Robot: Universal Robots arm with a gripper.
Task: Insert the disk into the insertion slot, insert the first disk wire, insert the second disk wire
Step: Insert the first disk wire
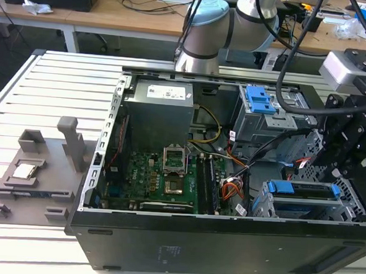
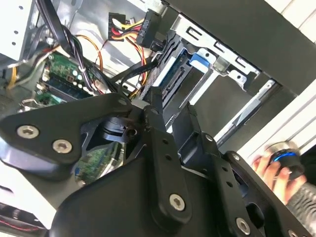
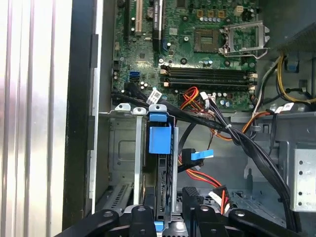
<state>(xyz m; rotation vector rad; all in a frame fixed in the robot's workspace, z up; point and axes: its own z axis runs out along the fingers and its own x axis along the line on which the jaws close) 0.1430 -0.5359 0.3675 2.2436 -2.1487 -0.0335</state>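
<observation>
Blue-framed disk (image 1: 304, 189) sits in the insertion slot (image 1: 261, 207), near side of the case (image 1: 164, 247) at the exterior view's right; pincer (image 3: 168, 216) is clear of it, part open. Likely rigid, weighty, shock-sensitive: take it by the frame's long sides.

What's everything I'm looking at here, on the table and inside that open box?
Open black computer case: one, black, on slatted metal table.
Green circuit board: one, green, case floor.
Flat hard disk in bright blue plastic carrier: one, blue, inside silver-grey perforated metal drive cage.
Orange-red-yellow wire bundle: one, mixed, between board and cage.
Grey plastic fixture tray: one, grey, exterior view's left.
Person's hand: one, outside the case.
Silver, pale-blue robot arm: one, behind case.
Black gripper: one, by the disk's cage.
</observation>
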